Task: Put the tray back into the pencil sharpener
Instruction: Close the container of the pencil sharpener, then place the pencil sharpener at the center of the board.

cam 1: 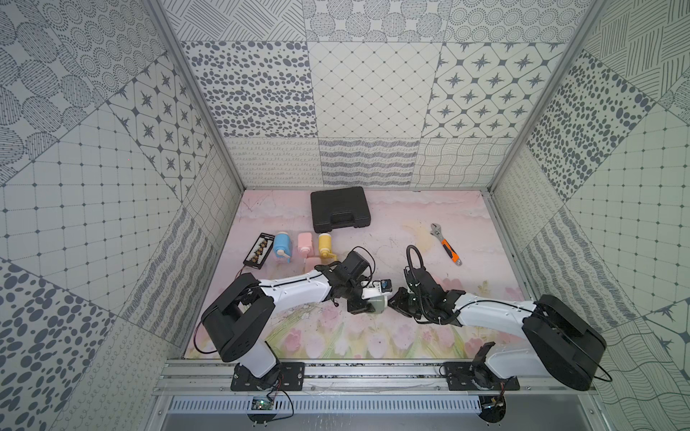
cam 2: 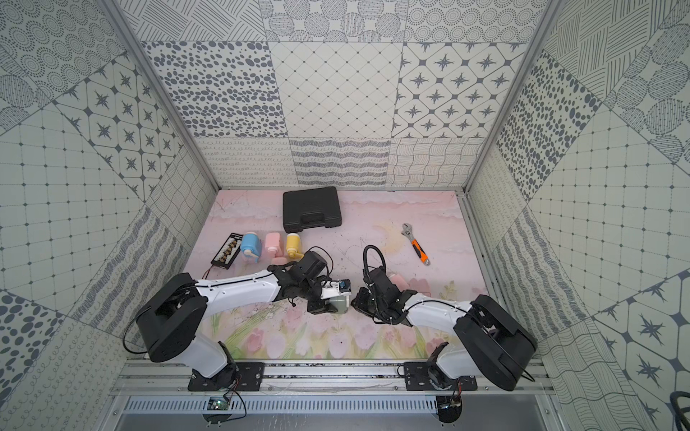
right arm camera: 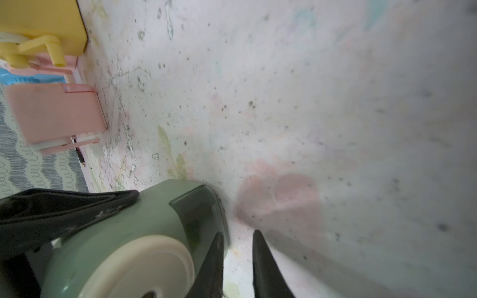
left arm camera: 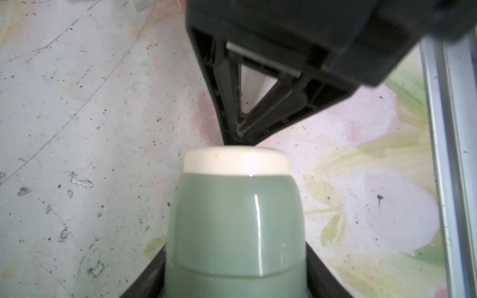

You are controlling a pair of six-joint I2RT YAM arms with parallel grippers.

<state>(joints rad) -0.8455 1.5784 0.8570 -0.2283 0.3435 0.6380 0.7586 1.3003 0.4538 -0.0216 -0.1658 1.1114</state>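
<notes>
— Left wrist view: what is clamped?
— A green pencil sharpener [left arm camera: 235, 219] is held in the left gripper [left arm camera: 235, 258]; an aluminium rail [left arm camera: 449, 154] is seen off to one side.
— Room?
— Open mat [right arm camera: 309, 103] is seen beyond the right gripper [right arm camera: 238, 236], which is parted narrowly around nothing.
— Counts?
— Five sharpeners: the green one, a blue sharpener [cam 1: 282, 244], two pink sharpeners [cam 1: 305, 241], a yellow sharpener [cam 1: 325, 242]. One black case [cam 1: 339, 209], one adjustable wrench [cam 1: 446, 244].
— The tray [right arm camera: 200, 214]?
— Seated in the green body, just beside the right fingertips.
</notes>
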